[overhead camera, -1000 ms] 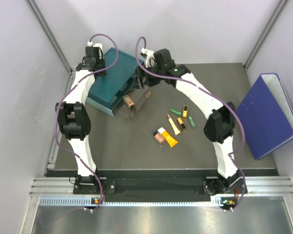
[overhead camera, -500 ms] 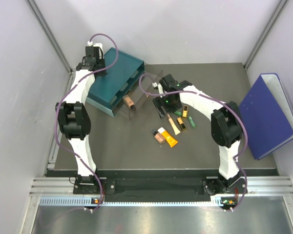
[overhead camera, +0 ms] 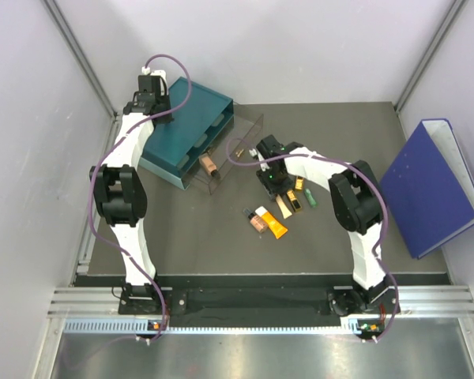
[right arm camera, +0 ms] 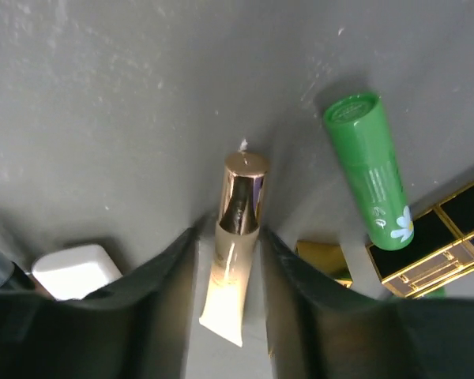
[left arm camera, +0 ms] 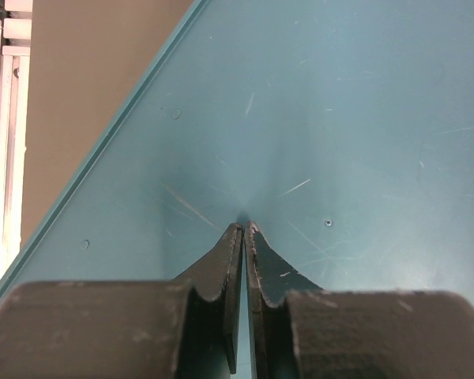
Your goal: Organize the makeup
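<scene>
The makeup lies in a loose cluster on the dark table: an orange tube (overhead camera: 276, 227), a peach bottle (overhead camera: 259, 222), black-and-gold sticks (overhead camera: 294, 199) and a green tube (overhead camera: 310, 196). My right gripper (overhead camera: 270, 178) is down at the cluster's far edge. In the right wrist view its jaws (right arm camera: 227, 233) are open and straddle a cream tube with a gold cap (right arm camera: 231, 268) that lies on the table. The right finger is almost against the tube and a thin gap shows on the left. My left gripper (left arm camera: 243, 227) is shut and empty, with its tips on the teal drawer box (left arm camera: 340, 118).
A green tube (right arm camera: 369, 170), a black-and-gold case (right arm camera: 434, 245) and a white cap (right arm camera: 75, 268) lie close around the right fingers. A clear drawer (overhead camera: 235, 150) stands pulled out of the teal box (overhead camera: 186, 126) with a brown bottle (overhead camera: 209, 164) in it. A blue binder (overhead camera: 426, 185) leans at the right.
My right arm swung from the clear drawer down to the makeup cluster, and its jaws narrowed round the cream tube. The left arm stayed put.
</scene>
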You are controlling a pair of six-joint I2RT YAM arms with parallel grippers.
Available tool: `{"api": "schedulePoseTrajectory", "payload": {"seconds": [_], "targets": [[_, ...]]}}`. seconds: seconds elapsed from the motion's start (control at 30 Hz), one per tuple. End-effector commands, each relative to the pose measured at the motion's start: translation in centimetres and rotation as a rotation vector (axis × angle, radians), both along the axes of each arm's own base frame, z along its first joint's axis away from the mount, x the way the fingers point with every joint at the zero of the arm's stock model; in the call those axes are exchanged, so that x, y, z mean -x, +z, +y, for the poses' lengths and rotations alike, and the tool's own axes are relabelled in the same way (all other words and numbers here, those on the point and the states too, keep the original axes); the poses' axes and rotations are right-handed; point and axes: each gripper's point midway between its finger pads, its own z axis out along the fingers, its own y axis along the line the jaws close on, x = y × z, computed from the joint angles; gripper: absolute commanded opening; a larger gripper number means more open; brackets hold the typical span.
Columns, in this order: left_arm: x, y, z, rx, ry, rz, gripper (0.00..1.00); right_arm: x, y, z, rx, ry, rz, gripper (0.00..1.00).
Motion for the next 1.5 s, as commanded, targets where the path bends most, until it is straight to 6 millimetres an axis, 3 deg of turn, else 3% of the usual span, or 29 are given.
{"api": "schedulePoseTrajectory", "payload": {"seconds": [0.0,0.07,0.13,0.23,0.4,0.5,0.57,0.7,0.83,0.97,1.0,1.07,1.3,1.47], "targets": [[3.7,-7.0,-0.6,0.023,-0.032,0.250,0.10,-1.1,-0.6,0.0,-0.003,-0.020,-0.032,0.29],[3.8,-7.2,-0.6,0.025,-0.030,0.253,0.10,-1.1,-0.8,-0.1,-0.003,-0.020,-0.024,0.11],[3.7,-7.2,-0.7,0.029,-0.032,0.253,0.10,-1.3,-0.3,-0.2,-0.012,-0.020,-0.035,0.00],[3.7,-7.2,-0.8,0.036,-0.030,0.251,0.10,-2.0,1.8,-0.2,-0.065,-0.026,-0.075,0.00],[3.8,-7.5,-0.8,0.039,-0.028,0.259,0.10,-2.8,6.0,1.6,-0.220,0.029,-0.099,0.00],[3.8,-7.7,-0.9,0.042,-0.025,0.262,0.11,-3.8,10.0,3.6,-0.356,0.115,-0.138,0.00],[3.7,-7.7,-1.0,0.049,-0.025,0.259,0.11,-3.2,12.7,5.8,-0.513,0.188,-0.112,0.00],[3.6,-7.8,-1.1,0.059,-0.028,0.256,0.11,-4.5,19.0,8.3,-0.761,0.204,-0.105,0.00],[3.4,-8.1,-1.5,0.076,-0.034,0.257,0.11,-4.8,22.7,10.8,-1.005,0.220,-0.017,0.00],[3.2,-7.8,-2.0,0.101,-0.053,0.251,0.12,-6.8,26.3,12.7,-1.193,0.214,-0.050,0.00],[3.2,-7.8,-2.0,0.100,-0.052,0.249,0.11,-6.7,26.6,13.1,-1.241,0.158,0.004,0.00],[3.2,-7.9,-2.1,0.101,-0.053,0.251,0.12,-7.6,28.3,13.9,-1.312,0.159,-0.056,0.00],[2.9,-7.8,-2.3,0.113,-0.061,0.245,0.12,-11.6,29.5,15.5,-1.324,0.008,-0.182,0.00],[2.8,-7.7,-2.5,0.121,-0.065,0.239,0.13,-14.1,27.9,15.5,-1.257,-0.109,-0.261,0.00]]}}
